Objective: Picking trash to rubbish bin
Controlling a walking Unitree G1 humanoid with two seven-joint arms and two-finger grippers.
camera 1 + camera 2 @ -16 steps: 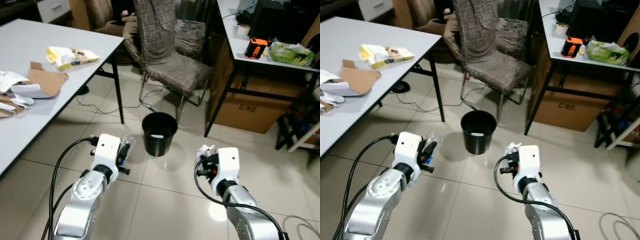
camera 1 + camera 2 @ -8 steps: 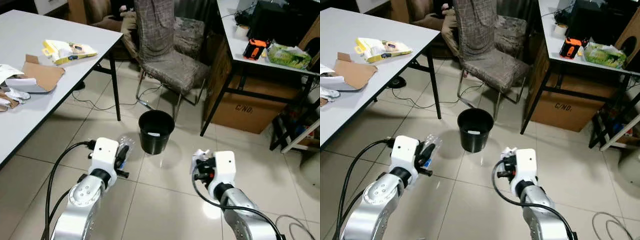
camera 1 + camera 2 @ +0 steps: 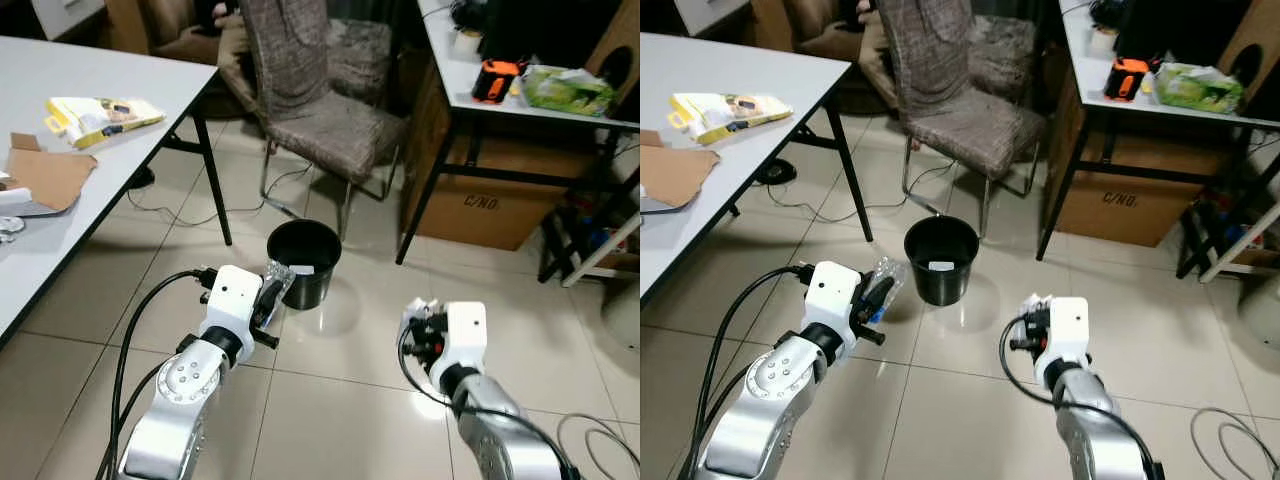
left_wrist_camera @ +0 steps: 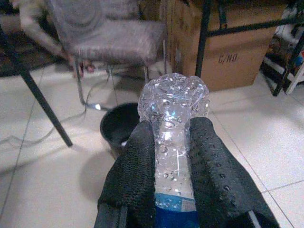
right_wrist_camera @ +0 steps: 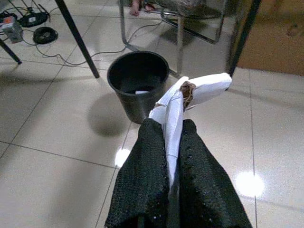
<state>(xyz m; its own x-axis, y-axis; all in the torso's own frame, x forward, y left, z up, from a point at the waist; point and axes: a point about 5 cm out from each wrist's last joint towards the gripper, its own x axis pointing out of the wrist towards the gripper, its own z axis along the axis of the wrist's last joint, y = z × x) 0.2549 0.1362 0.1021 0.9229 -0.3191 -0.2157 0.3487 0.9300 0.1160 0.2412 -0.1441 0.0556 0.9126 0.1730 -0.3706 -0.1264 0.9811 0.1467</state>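
The black bin (image 3: 303,263) stands on the floor just beyond the left gripper (image 3: 270,295), clamped on a crushed plastic bottle (image 4: 174,123) pointing binward, while the right gripper (image 3: 424,327), pinching white paper (image 5: 190,97), sits farther right.

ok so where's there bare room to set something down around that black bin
Bare tile lies in front of the black bin, between the left gripper holding a plastic bottle and the right gripper holding white paper. Behind the bin it is crowded: chair legs, a cable and the table leg. The cardboard box blocks the far right.
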